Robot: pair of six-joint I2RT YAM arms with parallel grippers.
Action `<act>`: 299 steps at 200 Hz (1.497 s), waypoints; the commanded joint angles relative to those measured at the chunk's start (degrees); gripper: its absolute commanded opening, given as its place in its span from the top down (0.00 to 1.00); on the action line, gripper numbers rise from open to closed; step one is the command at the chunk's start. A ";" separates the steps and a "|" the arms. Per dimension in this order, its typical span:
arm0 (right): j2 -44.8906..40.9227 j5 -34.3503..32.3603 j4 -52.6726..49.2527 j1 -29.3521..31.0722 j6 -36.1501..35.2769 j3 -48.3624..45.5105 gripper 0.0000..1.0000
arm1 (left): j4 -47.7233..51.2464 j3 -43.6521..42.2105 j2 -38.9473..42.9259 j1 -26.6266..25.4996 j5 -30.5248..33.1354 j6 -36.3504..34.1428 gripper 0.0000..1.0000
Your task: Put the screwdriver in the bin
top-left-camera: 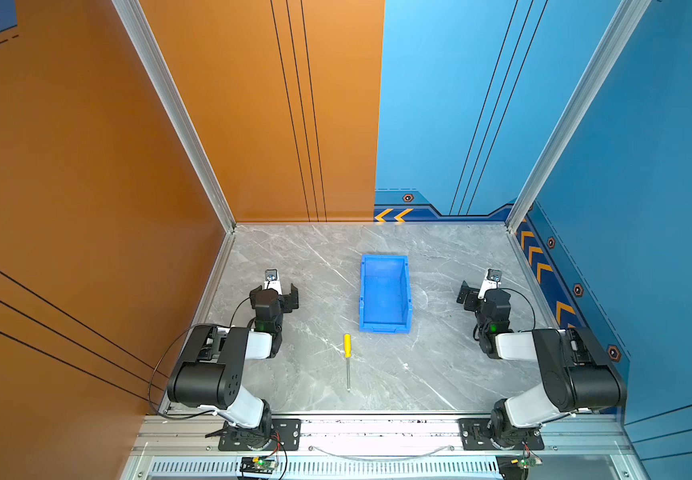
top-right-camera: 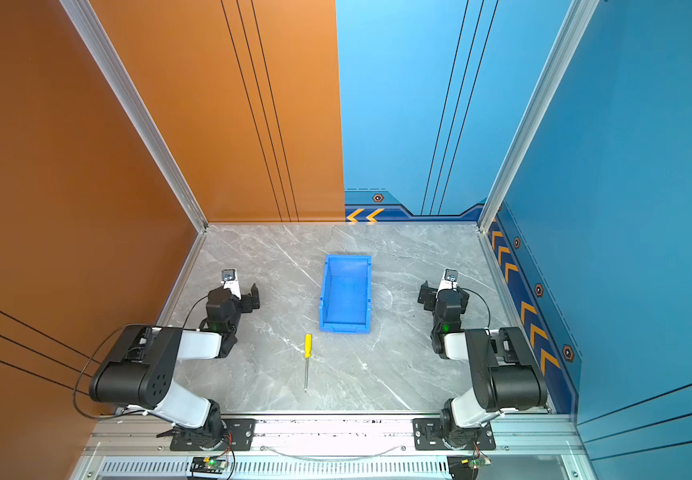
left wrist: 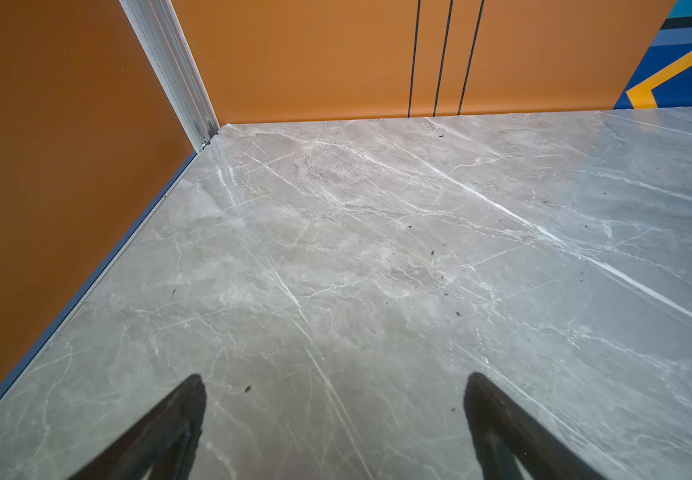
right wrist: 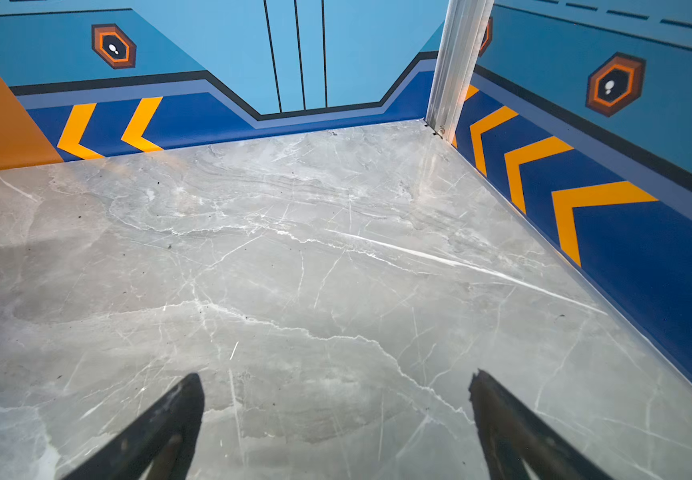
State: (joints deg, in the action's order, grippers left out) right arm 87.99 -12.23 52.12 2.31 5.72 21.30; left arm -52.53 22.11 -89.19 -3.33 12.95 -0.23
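Table (top-left-camera: 427, 374): flat slab with a grey marble pattern, white veining and a faint sheen; the wrist views show small dark specks on it. Enclosure: smooth matte panels, orange wall (top-left-camera: 86, 166) on the left, blue wall (top-left-camera: 647, 166) on the right with yellow chevrons along its foot, joined by ribbed aluminium posts (top-left-camera: 169, 104). Bin (top-left-camera: 384, 329): bright blue moulded plastic, rectangular, open-topped, low straight walls, lowered lipped end facing the arms' bases; it stands mid-table, nothing visible inside. Screwdriver (top-left-camera: 348, 359): short yellow plastic handle, long thin silver shaft; it lies flat on the table just in front of the bin's lipped end and a little to its left, not touching it, handle toward the bin and tip toward the bases. Both top views show it so (top-right-camera: 306, 360). Left arm (top-left-camera: 211, 374): black and white links, elbow folded, wrist aimed at the back wall, well to the left of the bin. Left gripper (left wrist: 336, 380): dark tapered fingers (left wrist: 194, 395) spread wide above bare table, holding nothing. Right arm (top-left-camera: 576, 374): mirrored fold, well to the right of the bin. Right gripper (right wrist: 336, 378): fingers likewise spread wide, holding nothing.
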 commanded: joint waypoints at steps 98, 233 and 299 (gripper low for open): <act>0.61 -0.80 1.14 0.24 -1.15 -0.56 0.00 | -0.82 -0.49 -0.41 0.61 -0.63 -0.21 0.02; -0.27 -1.90 -0.35 0.74 -1.41 0.01 0.00 | 0.52 -0.29 0.91 0.54 -1.49 -0.56 0.02; -11.13 -4.47 -13.17 2.96 -1.94 1.35 0.00 | 18.02 1.13 15.46 0.13 -0.22 3.48 0.02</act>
State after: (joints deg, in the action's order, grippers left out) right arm 81.69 -14.26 44.86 4.21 4.58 21.54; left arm -43.81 22.11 -79.20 -3.33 12.78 0.23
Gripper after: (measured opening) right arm 0.998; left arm 0.979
